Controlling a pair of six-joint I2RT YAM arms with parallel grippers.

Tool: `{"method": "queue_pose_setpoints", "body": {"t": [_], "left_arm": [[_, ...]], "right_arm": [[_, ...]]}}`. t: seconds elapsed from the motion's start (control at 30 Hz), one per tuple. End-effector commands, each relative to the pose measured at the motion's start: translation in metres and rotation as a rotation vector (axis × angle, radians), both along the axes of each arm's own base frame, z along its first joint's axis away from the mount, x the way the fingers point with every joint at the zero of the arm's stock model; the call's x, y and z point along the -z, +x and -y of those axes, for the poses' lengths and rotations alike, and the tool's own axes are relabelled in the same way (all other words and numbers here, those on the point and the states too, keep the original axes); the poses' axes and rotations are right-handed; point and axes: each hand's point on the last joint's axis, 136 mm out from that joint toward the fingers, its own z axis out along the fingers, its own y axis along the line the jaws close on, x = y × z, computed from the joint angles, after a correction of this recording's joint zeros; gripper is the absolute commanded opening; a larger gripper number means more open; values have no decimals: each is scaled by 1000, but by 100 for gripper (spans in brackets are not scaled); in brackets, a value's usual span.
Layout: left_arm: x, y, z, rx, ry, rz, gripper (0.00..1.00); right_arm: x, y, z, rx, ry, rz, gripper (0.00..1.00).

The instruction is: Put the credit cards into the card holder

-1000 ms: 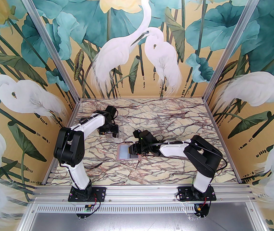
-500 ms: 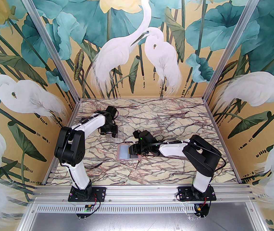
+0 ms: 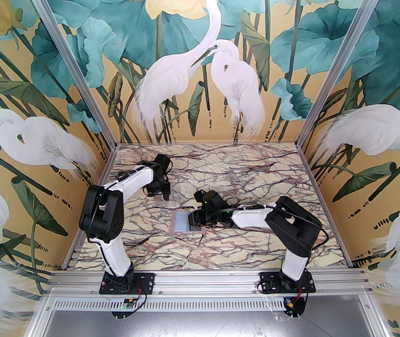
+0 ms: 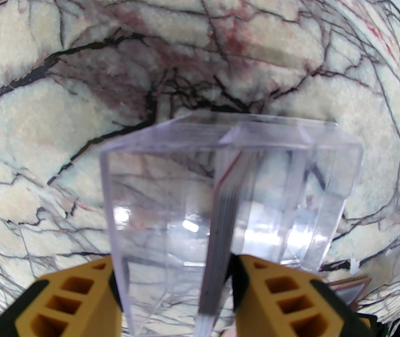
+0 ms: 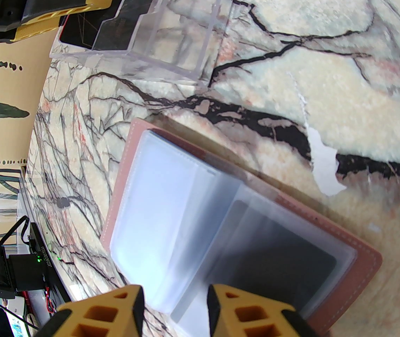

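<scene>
Key relation: the credit cards (image 4: 221, 216) stand on edge as a thin stack inside the clear box (image 4: 158, 174). They sit directly ahead of the left claw (image 4: 175, 276), and the stack's long edge runs straight away from it, up the left wrist frame.
Nearer arm: the left one. In the top view the left claw (image 3: 161, 195) is at the box, left of centre, and the right claw (image 3: 192, 221) is lower and nearer the middle.
Left claw: about half spread. One yellow finger is against the outside of the box's left wall and the other is just beside the card stack. I cannot tell whether it is gripping yet.
Right claw: in its wrist view the right claw (image 5: 173, 290) has a moderate gap and is clamped on nothing I can see. A clear leaf of the holder rises blurred between the tips.
Card holder: the card holder (image 5: 326, 223) lies open and flat on the desk (image 3: 256, 195), lower right of the box and apart from it.
Materials: the cards are rigid and slick, mostly dark-edged, with one red edge at the side of the stack. The box is hard, glossy and see-through. The holder is matte pink-brown leatherette with stitched borders and soft, cloudy sleeves (image 5: 158, 195).
Progress guess: a dark rectangle (image 5: 280, 265) under the right-hand sleeve looks like a card already in place.
Next move needs: probably a pinch on a card without taking the box wall too.
</scene>
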Motion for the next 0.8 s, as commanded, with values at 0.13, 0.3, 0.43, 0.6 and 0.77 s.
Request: {"method": "queue_pose_setpoints", "body": {"t": [0.13,0.3,0.43,0.6,0.77], "left_arm": [[-23,2,0,12,6,33,52],[-26,2,-1,13,10,36,51],[-26,1,-1,12,5,36,51],[-20,-1,-1,13,5,27,52],[-16,-2,-3,13,16,18,58]], "right_arm": [[0,3,-4,-13,-3,6,38],[1,2,-4,-13,-5,3,38],[0,2,-4,-15,-3,3,38],[0,2,-4,-15,-4,2,38],[1,2,-4,-15,-4,1,38]]}}
